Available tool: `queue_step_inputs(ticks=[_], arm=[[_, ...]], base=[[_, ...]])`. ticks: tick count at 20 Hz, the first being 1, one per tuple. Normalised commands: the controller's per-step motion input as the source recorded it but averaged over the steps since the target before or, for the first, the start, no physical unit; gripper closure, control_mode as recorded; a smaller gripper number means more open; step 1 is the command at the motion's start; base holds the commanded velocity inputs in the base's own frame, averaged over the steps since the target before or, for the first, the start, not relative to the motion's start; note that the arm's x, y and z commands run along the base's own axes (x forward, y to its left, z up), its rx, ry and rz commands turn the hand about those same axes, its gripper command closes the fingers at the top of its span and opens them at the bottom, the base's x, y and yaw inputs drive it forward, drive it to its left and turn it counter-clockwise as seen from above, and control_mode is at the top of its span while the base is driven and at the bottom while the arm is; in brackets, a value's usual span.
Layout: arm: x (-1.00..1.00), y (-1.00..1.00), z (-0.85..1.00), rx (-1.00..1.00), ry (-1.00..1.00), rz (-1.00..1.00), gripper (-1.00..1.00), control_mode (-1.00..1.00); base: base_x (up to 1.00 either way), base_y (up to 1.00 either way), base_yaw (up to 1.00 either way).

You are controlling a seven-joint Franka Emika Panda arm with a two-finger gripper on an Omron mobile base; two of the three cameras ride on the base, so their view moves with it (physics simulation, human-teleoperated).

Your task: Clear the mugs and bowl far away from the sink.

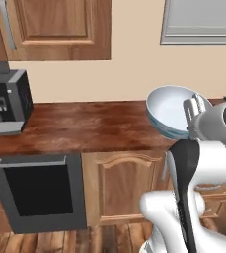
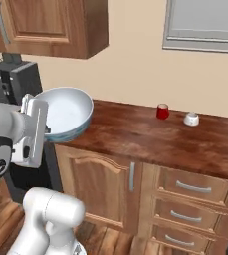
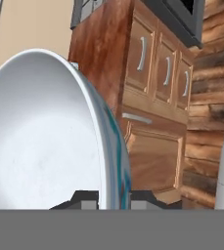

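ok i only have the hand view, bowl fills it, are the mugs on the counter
Observer: Yes, the red mug and the white mug stand side by side on the counter, near the wall.
Operator: is the bowl off the counter
Observer: Yes. The hand grips the bowl by its rim, tilted, in the air beyond the counter's edge.
Operator: anything on the counter on the other side
Observer: A dark coffee machine stands at the far end in the left base view.

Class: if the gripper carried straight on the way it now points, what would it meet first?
Apart from the bowl whose rim the gripper already pinches, probably the wooden cabinet fronts below the counter, though depth is unclear.
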Motion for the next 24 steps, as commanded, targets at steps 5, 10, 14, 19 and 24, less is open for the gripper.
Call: queue_step_inputs(ticks=[5,10,14,19,24], arm=[[0.0,0.0,0.0,0.0,0.0,0.0,1.0,1.0],[0.0,0.0,0.0,0.0,0.0,0.0,1.0,1.0],[0.0,0.0,0.0,0.0,0.0,0.0,1.0,1.0],[0.0,0.0,0.0,0.0,0.0,0.0,1.0,1.0],[0.0,0.0,0.0,0.0,0.0,0.0,1.0,1.0]], base=[[0.04,-0.91,0.19],[0.04,-0.99,-0.12],[0.35,-0.59,-0.11],[0.72,-0.09,-0.12],[0.62,-0.37,-0.23]])
